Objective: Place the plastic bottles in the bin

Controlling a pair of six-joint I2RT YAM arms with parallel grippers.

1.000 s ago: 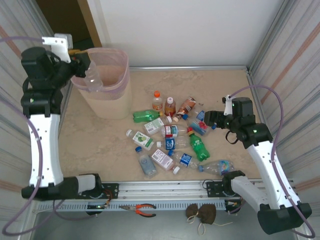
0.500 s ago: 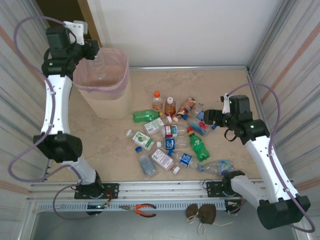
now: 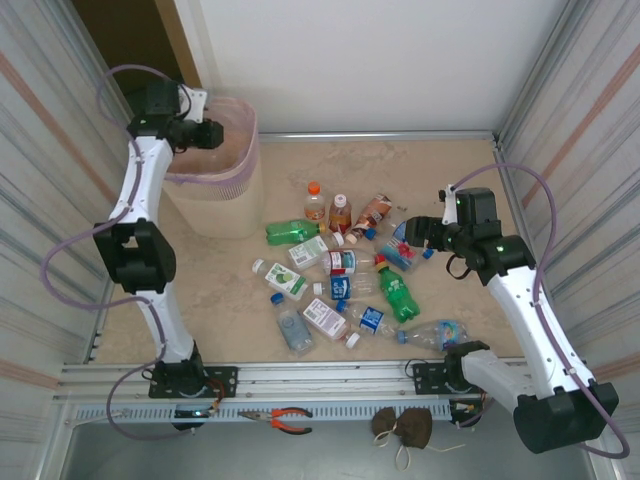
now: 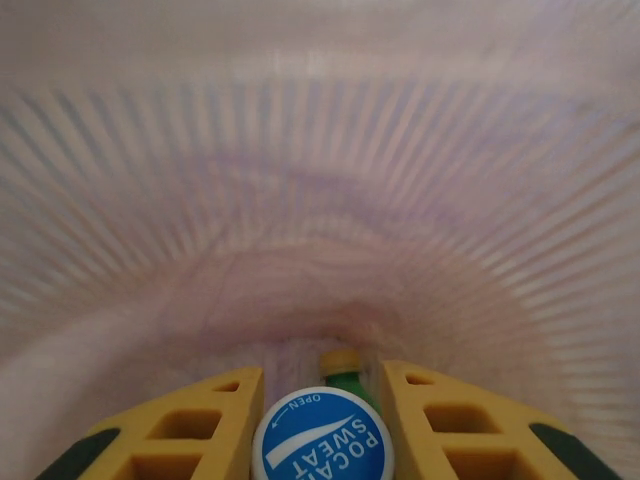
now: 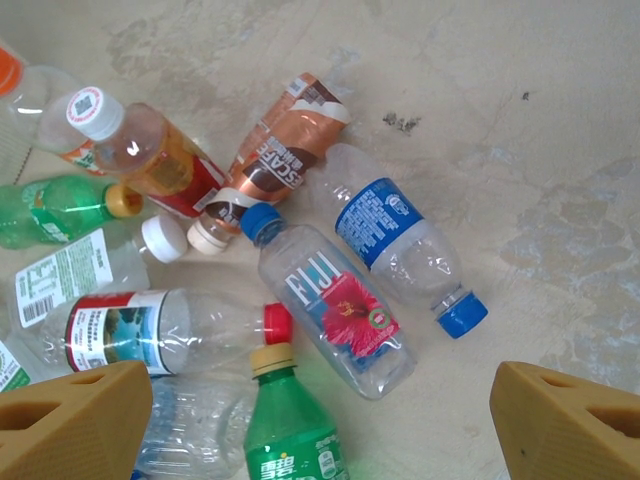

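Over at the far left corner of the table, the left gripper [image 3: 208, 133] hung just above the open top of the beige bin [image 3: 215, 200]. Its yellow fingers [image 4: 190, 430] were squeezed tight on a Pocari Sweat bottle [image 4: 322, 440], with the round blue cap poking out between them. Straight below the fingers, deep down inside the pink liner [image 4: 320, 180], lay a green bottle with a yellow cap [image 4: 345, 365].

The right gripper [image 3: 414, 234] hung over the right side of the pile of bottles [image 3: 340, 275] on the table [image 3: 220, 290]. Its jaws stood wide apart and held nothing. Right under it, between its two fingers, lay a clear Fiji bottle [image 5: 335, 310] with a blue cap, touching nothing of the gripper. Beside that, nearer the gripper, was the top of a green soda bottle [image 5: 290, 430]. Just past the Fiji bottle lay a clear bottle with a blue label [image 5: 400, 240] and a brown Nescafe bottle [image 5: 275, 150].
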